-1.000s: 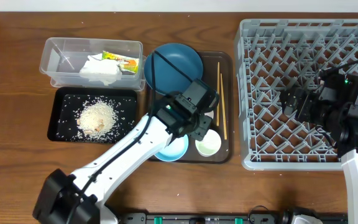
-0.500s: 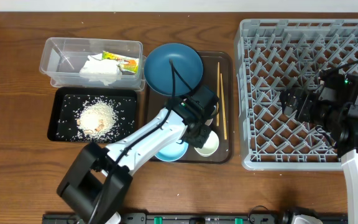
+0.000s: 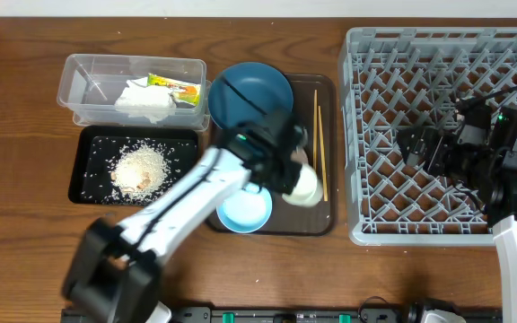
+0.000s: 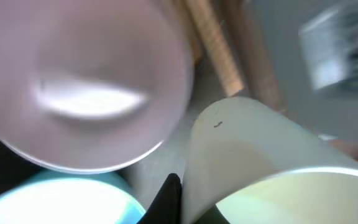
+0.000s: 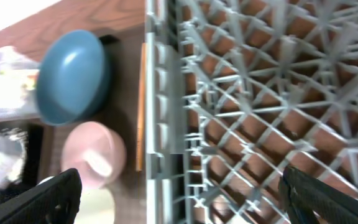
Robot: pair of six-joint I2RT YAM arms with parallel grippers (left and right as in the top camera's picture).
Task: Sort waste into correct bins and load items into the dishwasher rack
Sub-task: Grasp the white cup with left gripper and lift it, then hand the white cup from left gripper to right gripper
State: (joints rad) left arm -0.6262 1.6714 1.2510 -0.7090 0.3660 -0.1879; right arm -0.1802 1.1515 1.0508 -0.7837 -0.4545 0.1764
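Left arm: reaching across the brown tray [image 3: 327, 218], bent at the elbow.
Left gripper [image 3: 294, 180]: clamping the small white cup [image 3: 308, 191] – tilted, above the tray's near-right corner.
Right gripper [image 3: 419, 148]: hovering right of the tray, fingers spread.

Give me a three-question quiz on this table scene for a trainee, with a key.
1. True or false: the right pincer hangs open over the rack.
2. Fill in: the left pincer grips the cup over the ____.
3. Pick one: the rice lies in A the rack, B the cup, C the black tray.

Key: 1 true. 2 brown tray. 3 C.
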